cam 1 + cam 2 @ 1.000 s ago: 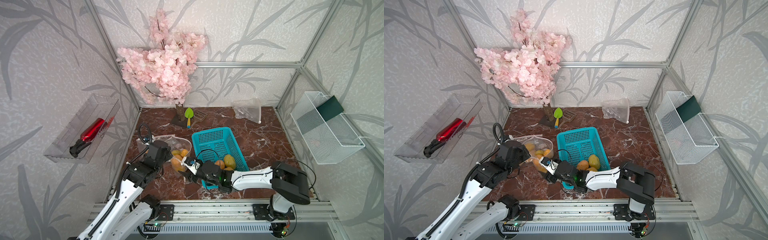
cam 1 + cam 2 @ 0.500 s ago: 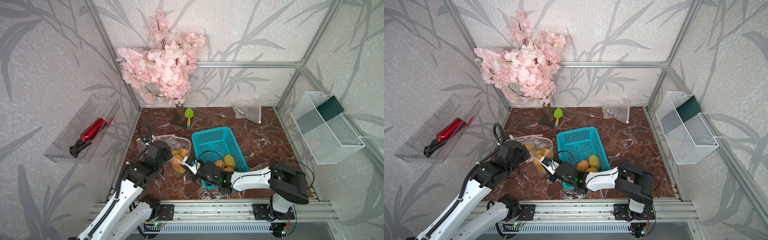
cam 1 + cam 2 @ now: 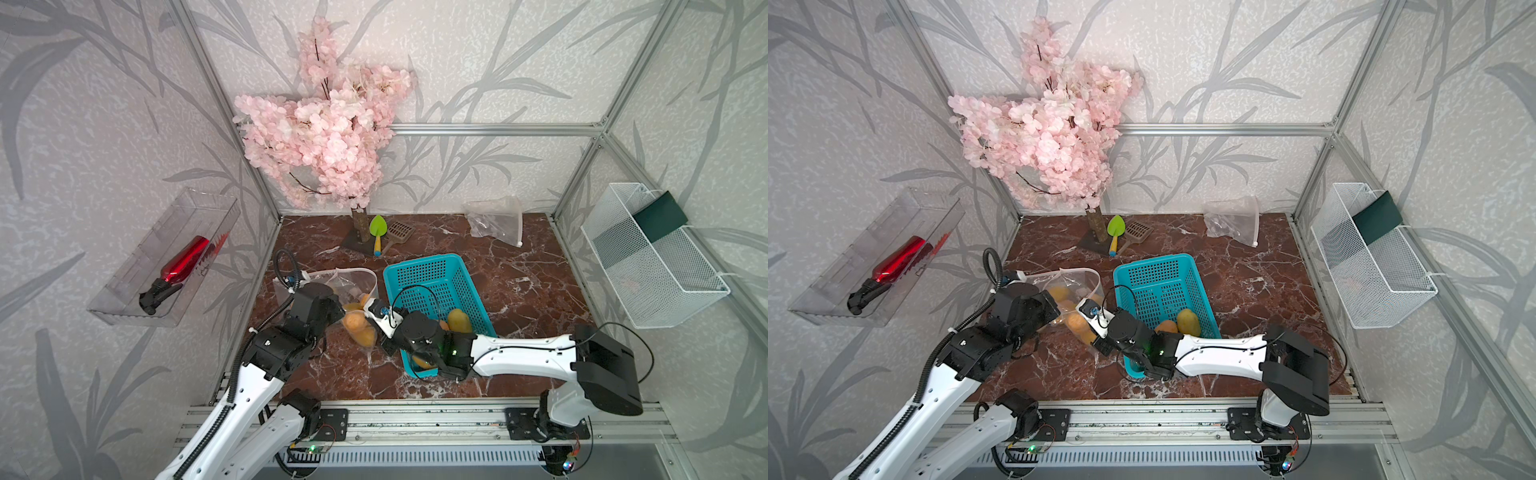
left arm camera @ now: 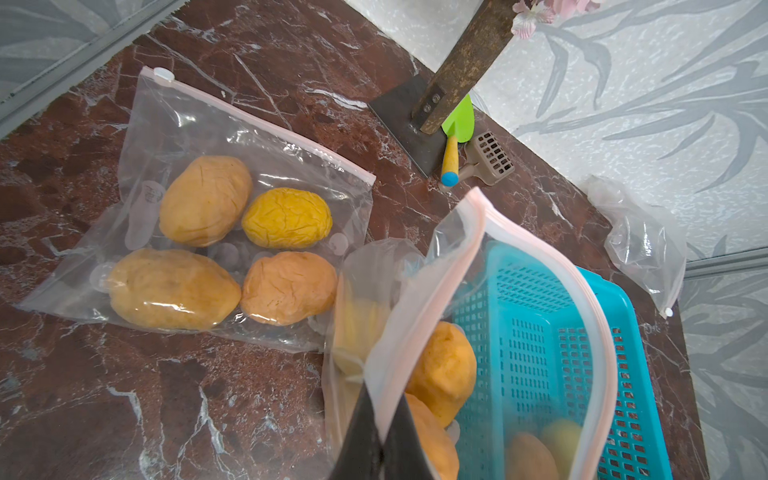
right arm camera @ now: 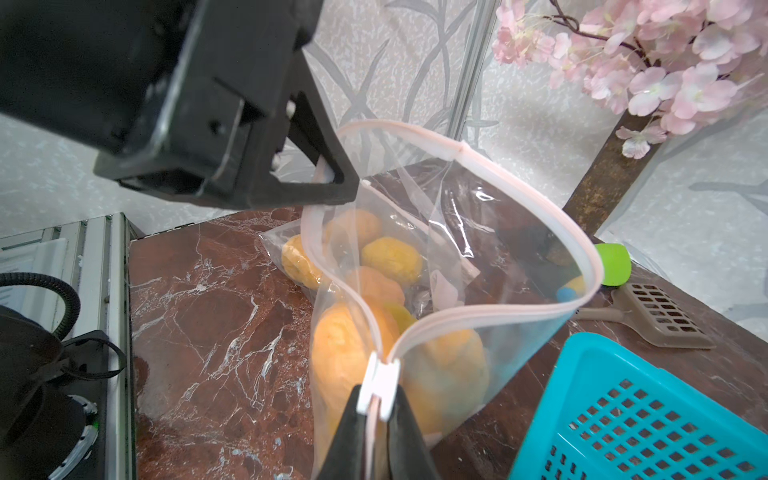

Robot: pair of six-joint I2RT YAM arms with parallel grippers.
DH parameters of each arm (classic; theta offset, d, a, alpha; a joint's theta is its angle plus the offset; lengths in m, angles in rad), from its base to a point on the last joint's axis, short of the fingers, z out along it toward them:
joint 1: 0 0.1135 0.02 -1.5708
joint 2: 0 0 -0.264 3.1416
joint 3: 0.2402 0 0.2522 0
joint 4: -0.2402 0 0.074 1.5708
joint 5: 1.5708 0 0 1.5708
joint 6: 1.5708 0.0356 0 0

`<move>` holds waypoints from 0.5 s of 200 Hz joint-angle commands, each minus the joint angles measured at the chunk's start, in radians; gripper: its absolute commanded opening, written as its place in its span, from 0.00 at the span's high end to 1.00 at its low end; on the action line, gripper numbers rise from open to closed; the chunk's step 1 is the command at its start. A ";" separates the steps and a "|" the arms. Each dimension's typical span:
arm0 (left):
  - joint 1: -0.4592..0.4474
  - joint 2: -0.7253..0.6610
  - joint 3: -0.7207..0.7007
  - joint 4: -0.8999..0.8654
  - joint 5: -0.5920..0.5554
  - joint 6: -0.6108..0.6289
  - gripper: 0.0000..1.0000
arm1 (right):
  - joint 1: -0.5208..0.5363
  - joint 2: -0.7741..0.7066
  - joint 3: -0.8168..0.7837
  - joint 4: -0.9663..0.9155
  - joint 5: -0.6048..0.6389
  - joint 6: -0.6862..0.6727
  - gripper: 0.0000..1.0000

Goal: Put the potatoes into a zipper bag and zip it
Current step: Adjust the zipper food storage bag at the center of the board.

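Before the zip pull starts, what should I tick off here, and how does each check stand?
1. Zip grip: right fingers shut on the white slider: ok.
2. Rim hold: left fingers pinch the rim of the bag: ok.
3. Track clear: bagged potatoes sit below the zipper: ok.
4. Mouth closed: not ok, it gapes wide.
5. Everything bagged: not ok, loose potatoes lie in the teal basket.
6. Slider seated on both track halves: cannot tell.
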 commanded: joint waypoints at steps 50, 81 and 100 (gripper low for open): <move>0.004 -0.062 -0.034 0.049 0.021 -0.012 1.00 | 0.006 -0.044 0.021 -0.091 0.006 0.028 0.81; 0.004 -0.062 -0.038 0.055 0.024 -0.012 1.00 | 0.006 -0.034 -0.007 -0.048 -0.009 0.035 0.75; 0.005 -0.062 -0.038 0.054 0.025 -0.012 1.00 | 0.006 -0.037 -0.028 -0.021 -0.017 0.041 0.74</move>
